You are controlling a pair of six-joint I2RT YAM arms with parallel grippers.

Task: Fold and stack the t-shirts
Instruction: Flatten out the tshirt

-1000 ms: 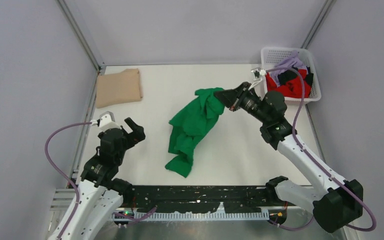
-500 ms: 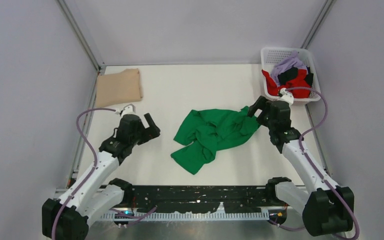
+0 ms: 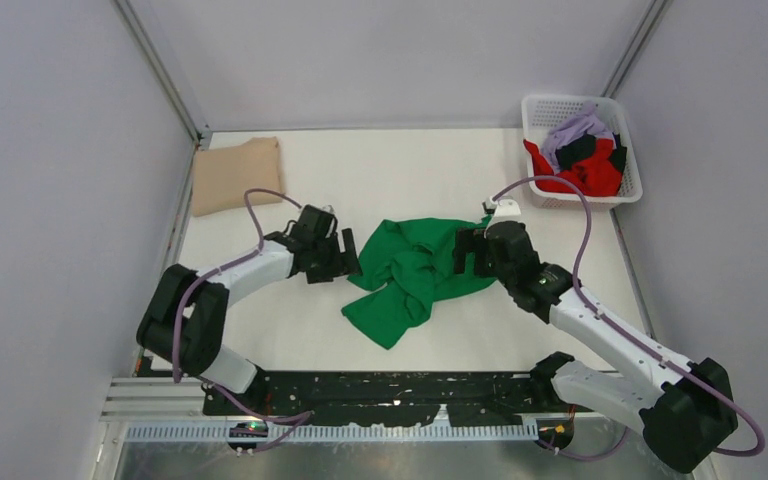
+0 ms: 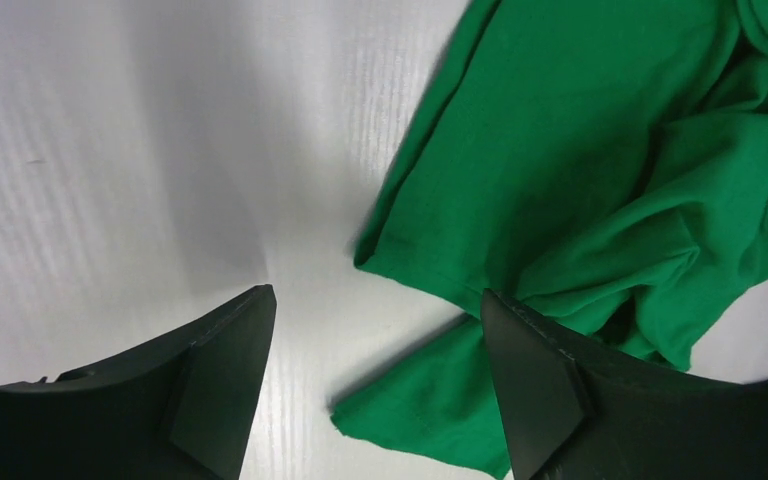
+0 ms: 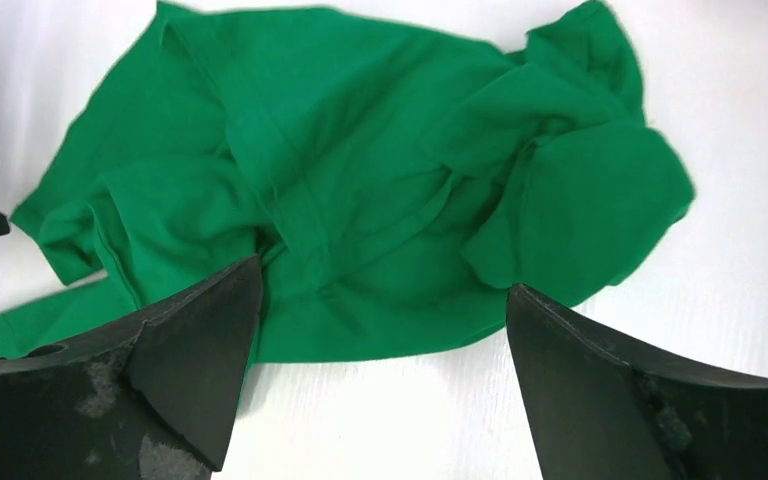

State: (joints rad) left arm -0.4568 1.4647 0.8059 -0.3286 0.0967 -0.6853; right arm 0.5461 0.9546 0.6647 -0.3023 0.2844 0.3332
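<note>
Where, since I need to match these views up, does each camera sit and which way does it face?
Top external: above and behind the arms, looking down on the table, green shirt, tan shirt and basket; both arms show.
Left wrist: on the left arm, looking down at the green shirt's edge; only the open left gripper shows.
Right wrist: on the right arm, looking down over the crumpled shirt; the open right gripper and a tip of the left one show.
Shared: all three see the green shirt.

Green t-shirt (image 3: pixel 412 268) crumpled at centre; tan t-shirt (image 3: pixel 236 176) folded flat, far left
</note>
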